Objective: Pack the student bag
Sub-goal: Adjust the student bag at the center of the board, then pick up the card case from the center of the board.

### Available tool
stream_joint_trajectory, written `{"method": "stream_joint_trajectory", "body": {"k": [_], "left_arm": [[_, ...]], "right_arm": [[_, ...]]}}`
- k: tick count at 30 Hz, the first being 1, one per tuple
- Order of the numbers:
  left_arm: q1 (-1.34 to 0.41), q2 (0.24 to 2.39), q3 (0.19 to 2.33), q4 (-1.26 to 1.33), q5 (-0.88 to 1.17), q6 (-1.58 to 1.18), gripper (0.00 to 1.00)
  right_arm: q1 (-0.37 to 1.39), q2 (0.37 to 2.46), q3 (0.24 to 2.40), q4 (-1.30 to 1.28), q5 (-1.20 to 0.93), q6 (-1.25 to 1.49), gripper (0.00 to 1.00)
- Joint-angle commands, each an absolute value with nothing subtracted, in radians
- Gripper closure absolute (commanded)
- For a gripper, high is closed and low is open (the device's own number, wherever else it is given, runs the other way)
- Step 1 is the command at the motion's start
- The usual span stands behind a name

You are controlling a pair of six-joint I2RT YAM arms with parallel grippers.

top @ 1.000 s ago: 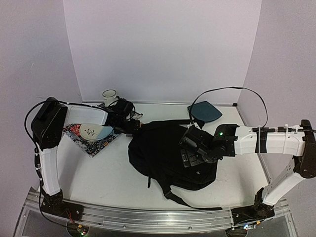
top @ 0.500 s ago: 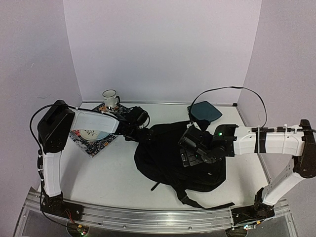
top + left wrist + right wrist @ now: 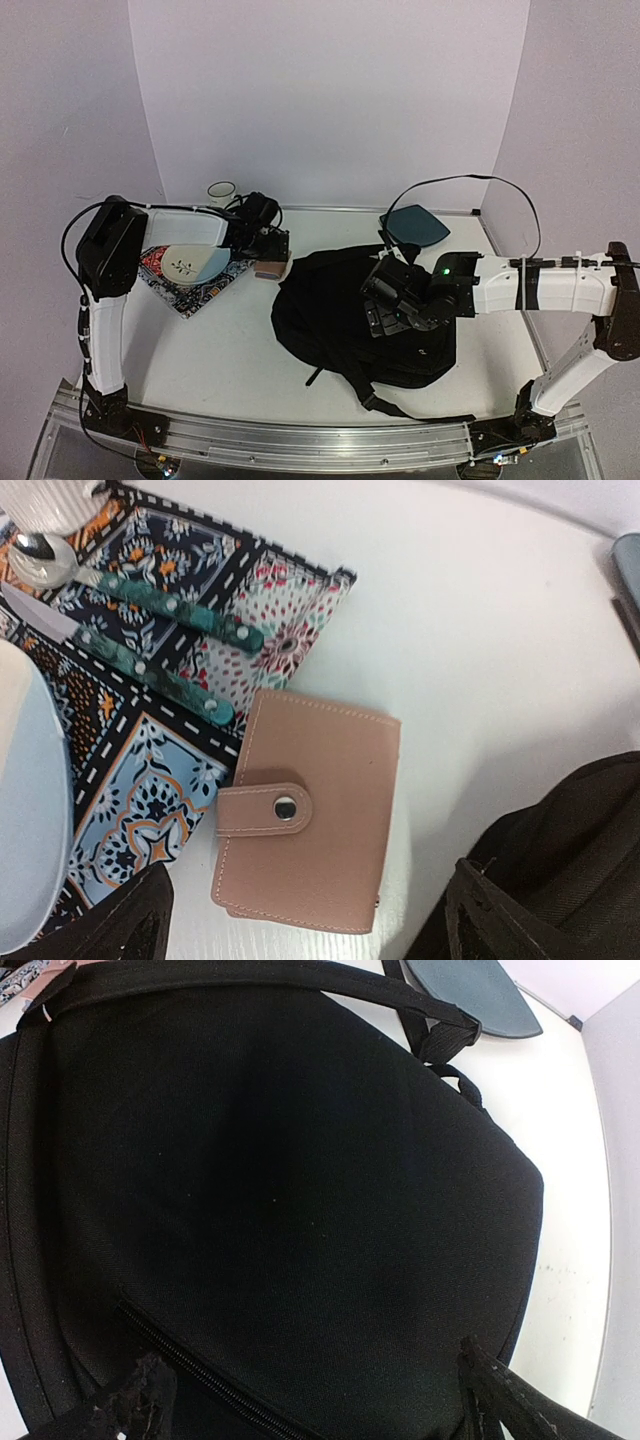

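The black student bag (image 3: 350, 320) lies flat in the middle of the table, straps trailing toward the near edge. A pink snap wallet (image 3: 268, 268) lies on the table between the bag's left edge and the placemat. My left gripper (image 3: 266, 248) hovers over it, open; in the left wrist view the wallet (image 3: 310, 810) lies flat between and just ahead of my spread fingers (image 3: 130, 920), untouched. My right gripper (image 3: 385, 300) is open just above the bag's top panel (image 3: 280, 1180), with the closed zipper (image 3: 200, 1370) near its fingers (image 3: 510, 1400).
A patterned placemat (image 3: 195, 290) at the left holds a pale blue plate (image 3: 190, 263) and green-handled cutlery (image 3: 170, 610). A white mug (image 3: 221, 192) stands behind it. A dark-teal rounded pad (image 3: 415, 225) lies at the back right.
My left gripper reached right onto the bag's edge, then drew back left; the pink wallet now shows on the table. The bag shifted slightly right. The right arm has not moved.
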State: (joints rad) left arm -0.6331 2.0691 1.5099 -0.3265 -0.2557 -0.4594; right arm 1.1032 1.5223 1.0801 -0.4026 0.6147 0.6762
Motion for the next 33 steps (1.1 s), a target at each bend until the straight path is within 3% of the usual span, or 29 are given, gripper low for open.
{"method": "stream_joint_trajectory", "body": {"k": [1, 20, 33], "left_arm": [[-0.624, 2.134, 1.581, -0.359, -0.240, -0.434, 0.03], [-0.601, 2.307, 1.682, -0.395, -0.173, -0.441, 0.07], [-0.603, 2.140, 1.463, -0.400, -0.128, -0.441, 0.25]], "right_arm": [[1.107, 1.528, 1.102, -0.437, 0.642, 0.681, 0.02], [1.107, 1.527, 1.093, -0.437, 0.636, 0.686, 0.02], [1.107, 1.573, 1.146, -0.437, 0.586, 0.579, 0.02]]}}
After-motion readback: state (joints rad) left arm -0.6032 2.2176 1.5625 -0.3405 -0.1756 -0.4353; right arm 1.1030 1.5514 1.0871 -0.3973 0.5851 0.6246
